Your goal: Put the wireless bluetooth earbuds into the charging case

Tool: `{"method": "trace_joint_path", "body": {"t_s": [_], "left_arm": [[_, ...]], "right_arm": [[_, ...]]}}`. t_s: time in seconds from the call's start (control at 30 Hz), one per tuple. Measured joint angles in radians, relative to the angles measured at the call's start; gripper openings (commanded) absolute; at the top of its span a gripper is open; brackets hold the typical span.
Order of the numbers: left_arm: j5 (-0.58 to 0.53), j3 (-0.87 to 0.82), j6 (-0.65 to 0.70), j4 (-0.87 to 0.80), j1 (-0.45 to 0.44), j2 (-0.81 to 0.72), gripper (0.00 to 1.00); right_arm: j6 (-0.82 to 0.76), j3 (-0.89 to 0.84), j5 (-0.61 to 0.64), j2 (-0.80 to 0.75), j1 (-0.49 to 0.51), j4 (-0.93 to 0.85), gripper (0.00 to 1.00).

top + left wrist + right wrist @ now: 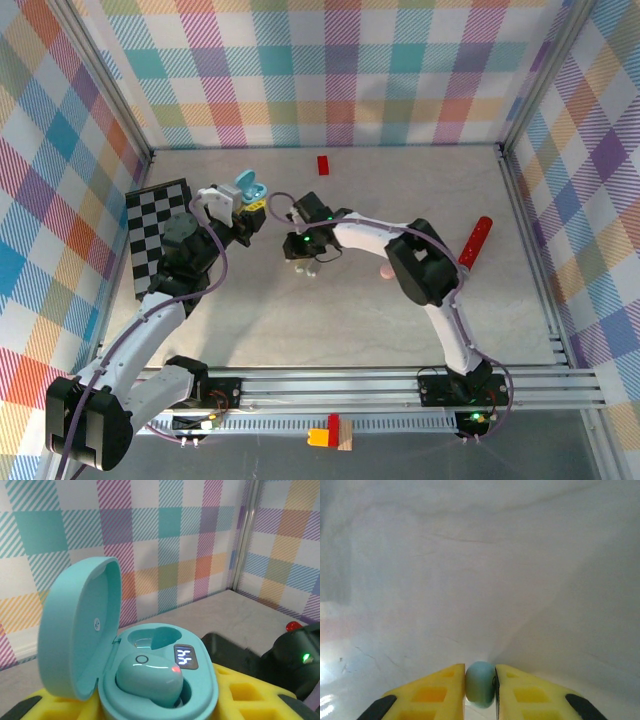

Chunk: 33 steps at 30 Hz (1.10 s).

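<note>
Plaid walls (330, 70) ring your grey table (350, 320). Your left pincer (250, 207) is clamped on the mint charging case (80, 630). Its lid is open and stands up on the pincer's left side, w/ one mint earbud (150, 677) seated inside, just below the lit display. Your right pincer (480, 674) sits near the left one, pointing down at the table, fingers squeezed on a second mint earbud (480, 687) btwn the tips.
</note>
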Motion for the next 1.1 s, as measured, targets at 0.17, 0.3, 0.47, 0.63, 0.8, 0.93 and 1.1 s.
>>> {"method": "trace_joint_path", "body": {"t_s": [0.17,0.3,0.47,0.63,0.8,0.93,1.1], "left_arm": [[0.039,-0.006,0.000,0.018,-0.001,0.039,0.38],[0.067,-0.025,0.000,0.071,-0.014,0.091,0.38],[0.092,-0.055,0.032,0.134,-0.074,0.182,0.38],[0.154,-0.064,0.087,0.160,-0.138,0.262,0.37],[0.224,-0.062,0.120,0.188,-0.159,0.357,0.37],[0.253,-0.035,0.142,0.172,-0.172,0.410,0.38],[0.283,0.008,0.176,0.146,-0.184,0.427,0.38]], "right_arm": [[0.000,-0.205,0.040,-0.161,-0.087,0.097,0.21],[-0.008,-0.345,0.084,-0.289,-0.130,0.144,0.21],[-0.066,-0.494,0.142,-0.473,-0.137,0.156,0.21],[-0.147,-0.579,0.180,-0.638,-0.137,0.154,0.21],[-0.235,-0.595,0.195,-0.760,-0.137,0.144,0.20],[-0.290,-0.593,0.205,-0.819,-0.132,0.124,0.20],[-0.347,-0.574,0.224,-0.840,-0.095,0.101,0.20]]}}
